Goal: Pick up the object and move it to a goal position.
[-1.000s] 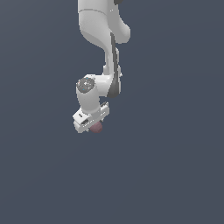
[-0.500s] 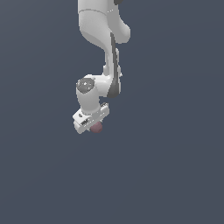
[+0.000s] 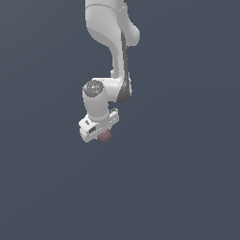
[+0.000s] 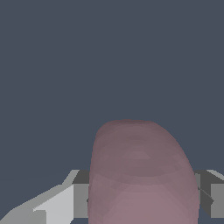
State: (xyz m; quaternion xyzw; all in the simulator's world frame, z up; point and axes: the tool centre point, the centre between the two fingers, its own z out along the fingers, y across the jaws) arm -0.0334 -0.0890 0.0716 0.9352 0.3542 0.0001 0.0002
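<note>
Gripper (image 3: 102, 136) clamped on the dusty-pink sphere (image 3: 105, 136), fingers (image 4: 81, 192) pressed to either side of it. Ball sits directly under the hand, peeking out below the white body. No goal marker shows, so direction of carry is anyone's guess.

- Even, dim light on a flat slate backdrop (no glare, no cast shadows).
- The arm (image 3: 110, 56) is brightest on its upper surfaces, shaded underneath.
- The exterior view is coarse and pixelated.
- In the wrist view, the pink sphere (image 4: 140, 175) looks stretched and faceted.
</note>
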